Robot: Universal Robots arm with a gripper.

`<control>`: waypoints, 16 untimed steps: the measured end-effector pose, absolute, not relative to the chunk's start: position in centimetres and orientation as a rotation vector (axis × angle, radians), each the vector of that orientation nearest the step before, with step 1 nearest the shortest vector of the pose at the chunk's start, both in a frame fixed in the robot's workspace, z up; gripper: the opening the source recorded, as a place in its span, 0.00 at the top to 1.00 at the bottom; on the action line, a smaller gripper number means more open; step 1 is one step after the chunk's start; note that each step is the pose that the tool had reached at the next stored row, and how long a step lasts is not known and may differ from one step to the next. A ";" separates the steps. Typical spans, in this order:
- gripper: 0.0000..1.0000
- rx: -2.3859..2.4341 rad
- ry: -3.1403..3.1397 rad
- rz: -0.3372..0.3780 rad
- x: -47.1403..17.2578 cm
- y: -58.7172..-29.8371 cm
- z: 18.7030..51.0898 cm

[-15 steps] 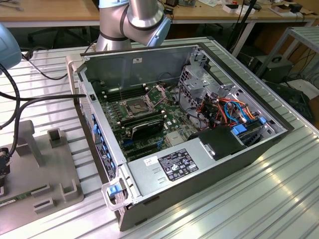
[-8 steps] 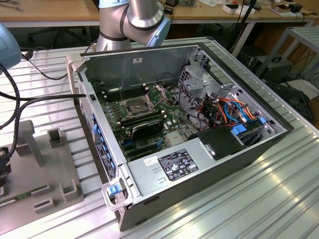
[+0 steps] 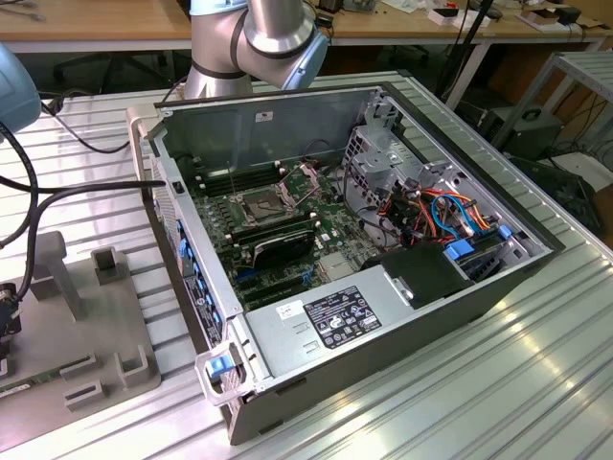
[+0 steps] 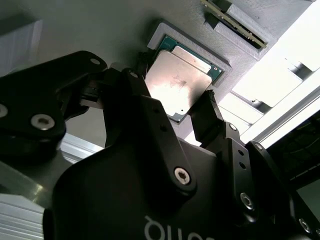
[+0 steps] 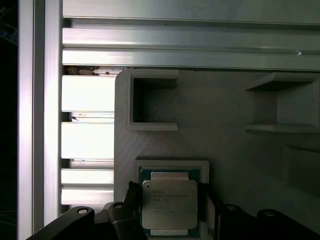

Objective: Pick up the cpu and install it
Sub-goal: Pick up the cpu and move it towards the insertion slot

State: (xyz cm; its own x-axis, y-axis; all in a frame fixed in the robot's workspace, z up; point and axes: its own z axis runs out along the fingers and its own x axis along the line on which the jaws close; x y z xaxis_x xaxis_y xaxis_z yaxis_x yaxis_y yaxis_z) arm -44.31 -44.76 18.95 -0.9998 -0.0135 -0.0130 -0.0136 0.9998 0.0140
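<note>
1. In the exterior view you get the wide scene. The arm (image 3: 259, 38) reaches in from the far edge above an open computer case (image 3: 268, 120) that lies on the ribbed metal surface (image 3: 498, 383). Inside the case, the dark square socket (image 3: 263, 203) sits on the board, and the power supply (image 3: 326, 321) fills the near corner. A grey holder tray (image 3: 96, 316) lies on the exterior view's left, well apart from the socket.

2. In the second wrist view you see the gripper (image 4: 175, 87) from close behind. Its two black fingers (image 4: 150, 115) stand apart, one on each side of the cpu (image 4: 182, 80) and just beside its edges. The cpu lies flat, silver top up, in a raised square recess (image 4: 200, 47) of the tray (image 4: 100, 30). A long thin board (image 4: 235, 22) sits in a slot beyond it.

3. In the first wrist view you look straight down. The cpu (image 5: 169, 205) sits squarely in its recess (image 5: 172, 163), with the gripper (image 5: 167, 195) straddling it. One fingertip (image 5: 131, 192) shows at each side wall of the recess. The tray (image 5: 215, 115) rests on the slatted surface (image 5: 85, 95).
</note>
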 end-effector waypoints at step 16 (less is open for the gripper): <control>0.45 -0.021 3.128 0.022 -44.3 -44.8 19.0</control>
